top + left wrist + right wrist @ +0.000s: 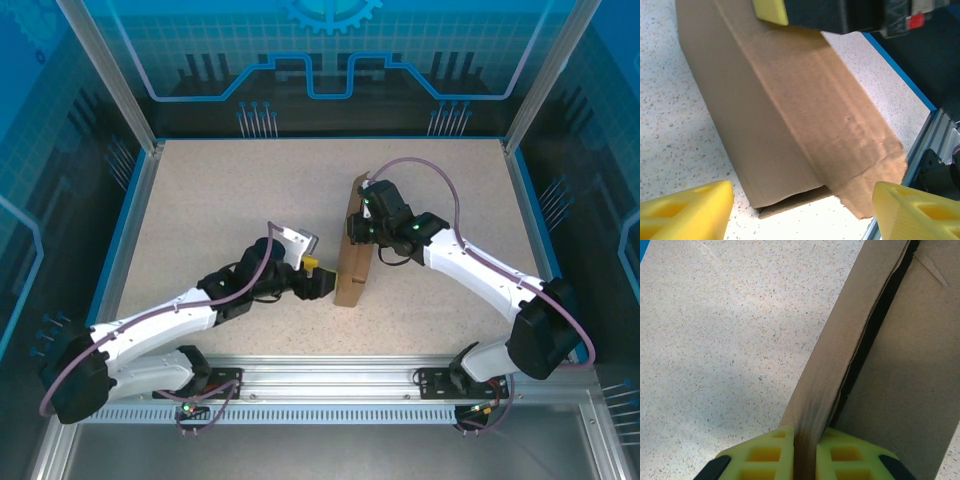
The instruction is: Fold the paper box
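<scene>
The paper box [354,268] is plain brown cardboard, partly folded, lying lengthwise in the middle of the table. My right gripper [366,214] is at its far end, and in the right wrist view it [807,452] is shut on an upright side wall of the box [850,340]. My left gripper [318,281] is beside the box's near left side. In the left wrist view it [800,212] is open, its yellow fingertips [687,210] wide apart with nothing between them. The box's near end [790,115] lies just ahead, a loose flap [875,170] spread flat to the right.
The speckled beige table [220,200] has a blue rim [125,220] and glass walls around it. An aluminium rail [330,375] runs along the near edge. In the left wrist view that rail [935,145] is close beside the flap.
</scene>
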`<state>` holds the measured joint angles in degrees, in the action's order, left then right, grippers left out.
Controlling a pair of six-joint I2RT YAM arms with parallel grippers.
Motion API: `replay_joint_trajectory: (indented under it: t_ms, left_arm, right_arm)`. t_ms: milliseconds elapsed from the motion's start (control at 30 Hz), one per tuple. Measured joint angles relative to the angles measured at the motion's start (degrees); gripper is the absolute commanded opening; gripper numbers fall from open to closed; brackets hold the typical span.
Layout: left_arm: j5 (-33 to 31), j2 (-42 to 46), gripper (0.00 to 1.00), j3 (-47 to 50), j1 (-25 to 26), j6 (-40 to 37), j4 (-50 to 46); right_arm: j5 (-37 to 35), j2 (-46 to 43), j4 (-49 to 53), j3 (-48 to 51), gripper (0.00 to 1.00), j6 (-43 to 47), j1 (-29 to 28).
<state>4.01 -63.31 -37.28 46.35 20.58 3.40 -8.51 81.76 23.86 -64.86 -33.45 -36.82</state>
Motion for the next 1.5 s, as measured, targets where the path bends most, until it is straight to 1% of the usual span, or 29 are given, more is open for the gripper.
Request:
replay_joint_trajectory:
  t_ms: [100, 200, 400, 633, 900, 1067, 1200, 1300, 1400, 1500]
  left_arm:
    - [-4.11, -0.07, 0.84, 0.00, 3.23, -0.57, 0.50]
    - [-8.48, -0.46, 0.87, -0.15, 6.84, -1.55, 0.85]
    - [-16.15, -4.52, 0.93, -3.69, 11.19, -2.97, 0.55]
    - [-21.66, -9.86, 0.99, -8.68, 13.66, -2.89, -0.50]
    - [-26.58, -15.08, 0.99, -13.18, 15.23, -2.67, -3.32]
    - [-29.99, -16.83, 0.99, -14.01, 15.72, -2.73, -4.66]
    - [-31.21, -17.94, 0.97, -14.03, 15.91, -2.75, -4.37]
    - [-31.26, -18.40, 0.92, -14.08, 16.09, -2.80, -3.56]
    - [-31.28, -18.51, 0.85, -14.08, 16.13, -2.93, -3.06]
    - [-31.28, -18.51, 0.75, -13.84, 16.13, -3.17, -2.29]
  right_arm:
    - [0.07, 0.00, -0.17, 0.04, 0.13, 0.00, 0.02]
    - [0.15, 0.00, -0.35, 0.07, 0.13, 0.00, 0.02]
    - [0.20, -0.02, -0.81, 0.31, 0.13, 0.00, 0.00]
    - [0.37, -0.02, -0.87, 0.33, 0.12, 0.00, 0.02]
    - [0.37, -0.09, -1.01, 0.42, 0.12, 0.00, 0.02]
    - [0.37, -0.17, -1.09, 0.57, 0.12, 0.00, 0.02]
    - [0.37, -0.24, -1.27, 0.70, 0.12, 0.00, 0.07]
    - [0.37, -0.28, -1.27, 0.70, 0.12, 0.02, 0.09]
    - [0.33, -0.33, -1.31, 0.70, 0.12, 0.02, 0.11]
    - [-0.04, -0.50, -1.25, 0.70, 0.12, 0.02, 0.13]
